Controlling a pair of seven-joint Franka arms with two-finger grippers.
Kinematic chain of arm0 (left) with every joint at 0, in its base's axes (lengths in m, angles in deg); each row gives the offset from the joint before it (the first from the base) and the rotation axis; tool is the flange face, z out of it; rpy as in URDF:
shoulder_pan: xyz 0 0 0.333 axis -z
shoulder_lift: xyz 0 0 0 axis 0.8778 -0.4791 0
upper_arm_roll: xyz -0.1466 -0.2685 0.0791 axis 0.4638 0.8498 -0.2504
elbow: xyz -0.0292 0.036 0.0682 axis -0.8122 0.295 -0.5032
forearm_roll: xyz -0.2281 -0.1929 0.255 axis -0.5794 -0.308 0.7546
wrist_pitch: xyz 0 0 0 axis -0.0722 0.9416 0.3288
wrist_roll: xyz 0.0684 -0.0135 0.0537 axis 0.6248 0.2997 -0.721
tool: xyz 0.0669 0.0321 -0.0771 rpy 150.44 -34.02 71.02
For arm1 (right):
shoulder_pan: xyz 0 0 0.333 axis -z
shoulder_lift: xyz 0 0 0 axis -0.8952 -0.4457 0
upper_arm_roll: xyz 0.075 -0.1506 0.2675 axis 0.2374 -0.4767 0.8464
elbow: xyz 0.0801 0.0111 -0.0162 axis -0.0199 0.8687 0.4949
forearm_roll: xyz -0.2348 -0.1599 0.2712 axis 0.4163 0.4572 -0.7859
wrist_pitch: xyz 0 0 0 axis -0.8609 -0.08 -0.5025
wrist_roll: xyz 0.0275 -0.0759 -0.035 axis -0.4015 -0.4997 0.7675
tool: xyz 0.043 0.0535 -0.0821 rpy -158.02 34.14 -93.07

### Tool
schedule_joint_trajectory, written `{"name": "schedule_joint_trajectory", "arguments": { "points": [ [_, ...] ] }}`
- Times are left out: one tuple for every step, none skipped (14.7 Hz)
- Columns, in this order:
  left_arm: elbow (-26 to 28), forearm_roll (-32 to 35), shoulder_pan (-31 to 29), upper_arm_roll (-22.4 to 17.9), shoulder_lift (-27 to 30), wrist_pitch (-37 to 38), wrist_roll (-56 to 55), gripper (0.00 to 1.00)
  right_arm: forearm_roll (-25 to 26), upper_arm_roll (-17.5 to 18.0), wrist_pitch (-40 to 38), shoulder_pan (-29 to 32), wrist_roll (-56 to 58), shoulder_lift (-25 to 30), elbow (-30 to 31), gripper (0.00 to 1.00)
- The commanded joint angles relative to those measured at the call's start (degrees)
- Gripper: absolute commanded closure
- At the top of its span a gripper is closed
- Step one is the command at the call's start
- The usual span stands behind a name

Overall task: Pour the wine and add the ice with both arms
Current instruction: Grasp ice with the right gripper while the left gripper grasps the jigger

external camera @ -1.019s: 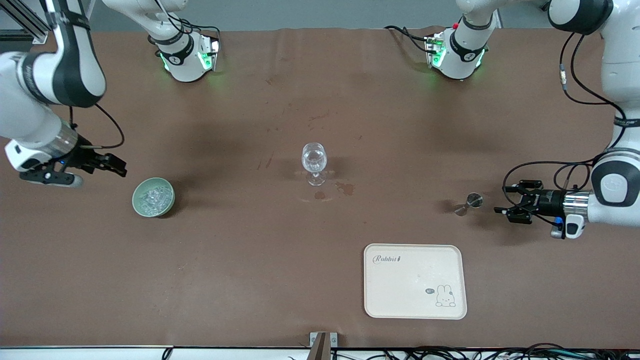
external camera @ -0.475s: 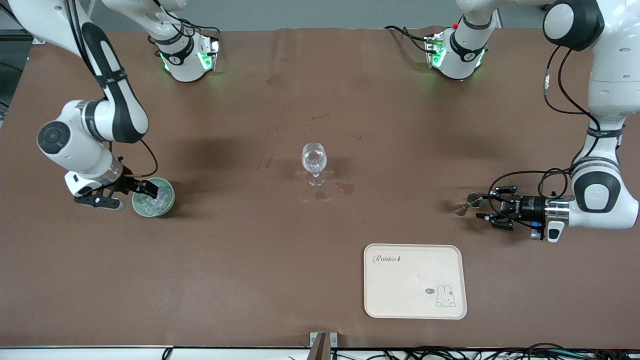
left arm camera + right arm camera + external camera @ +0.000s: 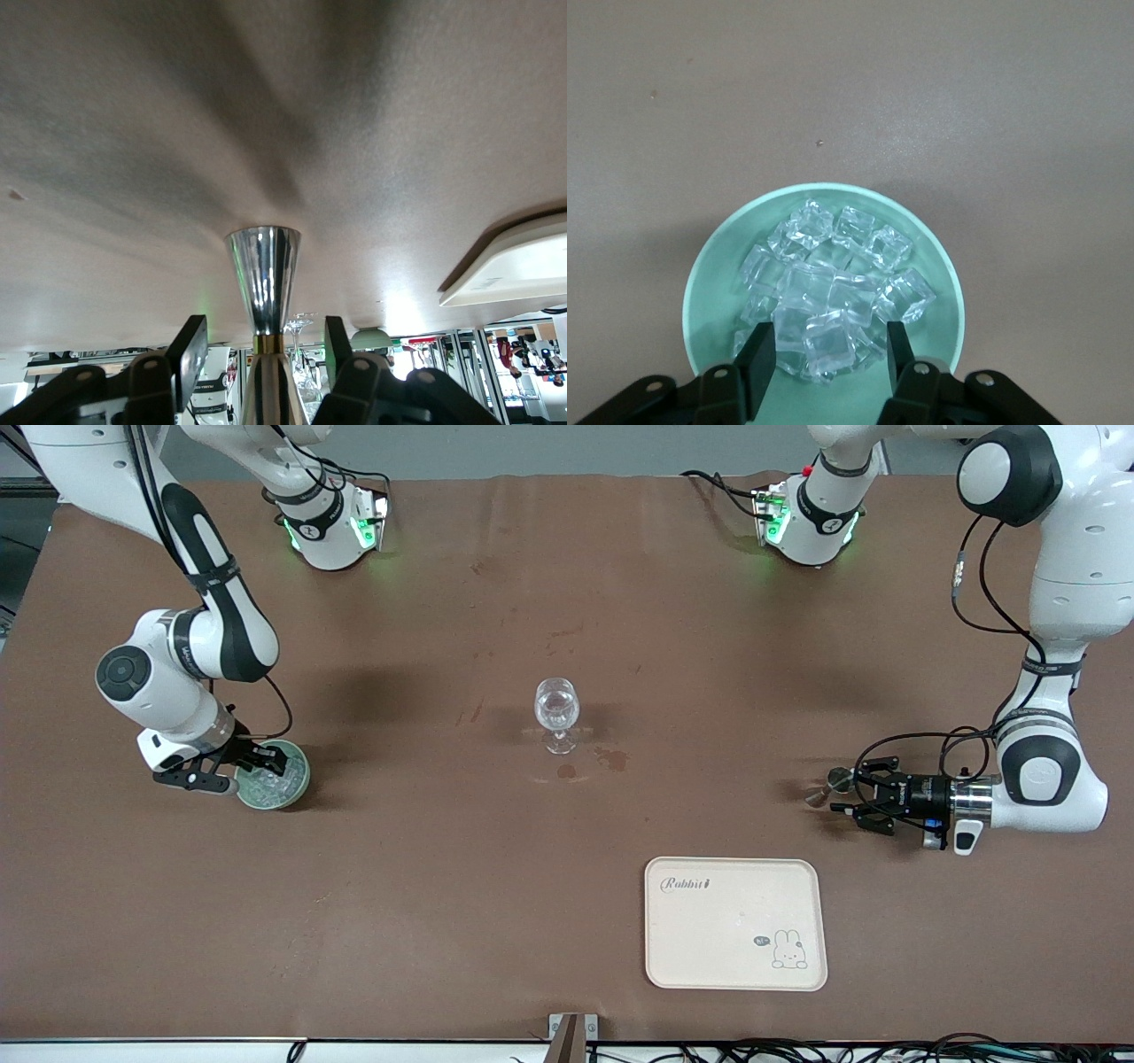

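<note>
I stand by the table and use the wine glass (image 3: 556,713) in the middle as my clock, with twelve pointing at the robots' bases. Closest to me, at about five o'clock, lies a cream tray (image 3: 709,939) with a bunny on it, and nothing is on it. A bit farther in, between three and four o'clock, a shiny metal measuring cup (image 3: 833,784) stands on the table. The left gripper (image 3: 850,797) is low and lying flat, with one finger on each side of the cup's thin waist (image 3: 264,274). The fingers are apart and I see a little gap on both sides, so they do not squeeze it yet. Between eight and nine o'clock sits a pale green bowl (image 3: 299,786), and the ice (image 3: 833,292) is heaped inside it. The right gripper (image 3: 826,345) reaches down into the heap. Its fingers are apart, with a cube between them, and they do not look like they pinch it yet. The glass in the middle looks clear, with no wine and no ice that I can see. So I think the job is just at the start. Both arms must grab, then pour the wine and drop the ice in.
</note>
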Motion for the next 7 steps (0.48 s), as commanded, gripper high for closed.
{"name": "schedule_joint_trajectory", "arguments": {
  "points": [
    [-0.3, -1.0, 0.5, 0.0, -0.3, 0.1, -1.0, 0.40, 0.5, 0.0, 1.3, -0.1, -1.1, 0.4, 1.4, 0.48],
    [-0.3, -1.0, 0.7, 0.0, -0.4, 0.1, -1.0, 0.41, 0.5, 0.1, 1.5, -0.1, -1.1, 0.1, 1.4, 0.48],
    [-0.4, -1.1, 0.9, 0.0, -0.8, 0.1, -1.0, 0.44, 0.5, 0.1, 1.8, -0.1, -1.1, -0.1, 1.3, 0.49],
    [-0.4, -1.1, 0.8, 0.1, -1.1, 0.1, -1.0, 0.46, 0.5, 0.1, 1.9, -0.1, -1.2, -0.4, 1.3, 0.51],
    [-0.4, -1.2, 0.9, 0.1, -1.1, 0.1, -1.0, 0.47, 0.5, 0.1, 1.9, -0.1, -1.2, -0.6, 1.3, 0.51],
    [-0.3, -1.2, 0.9, 0.1, -1.1, 0.1, -1.0, 0.47, 0.5, 0.1, 1.9, 0.0, -1.2, -0.6, 1.3, 0.51],
    [-0.3, -1.2, 0.9, 0.1, -1.1, 0.1, -1.1, 0.49, 0.5, 0.1, 1.9, 0.0, -1.2, -0.7, 1.2, 0.51]
  ]
}}
